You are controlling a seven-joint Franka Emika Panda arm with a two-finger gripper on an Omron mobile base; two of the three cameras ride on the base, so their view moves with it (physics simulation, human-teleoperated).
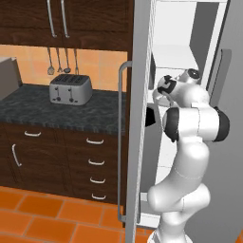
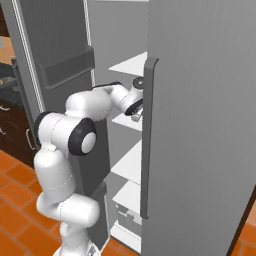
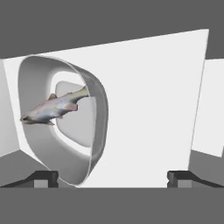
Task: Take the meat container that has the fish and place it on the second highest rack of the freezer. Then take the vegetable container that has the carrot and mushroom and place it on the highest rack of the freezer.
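Left base view: the tall silver-grey freezer (image 1: 142,118) stands open, the white arm folded and reaching onto a flat white shelf (image 2: 131,121). Hand view: gripper (image 3: 113,178) spread wide, holding nothing; grey oval dish (image 3: 65,151) with pale fish (image 3: 54,107) on the shelf.

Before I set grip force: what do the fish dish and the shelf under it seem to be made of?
Dish: looks like smooth glazed ceramic or hard plastic, pale grey with soft shading and a thin rounded rim. Shelf: flat matte white, probably plastic or painted metal; no wire grid shows. The open gripper touches neither.
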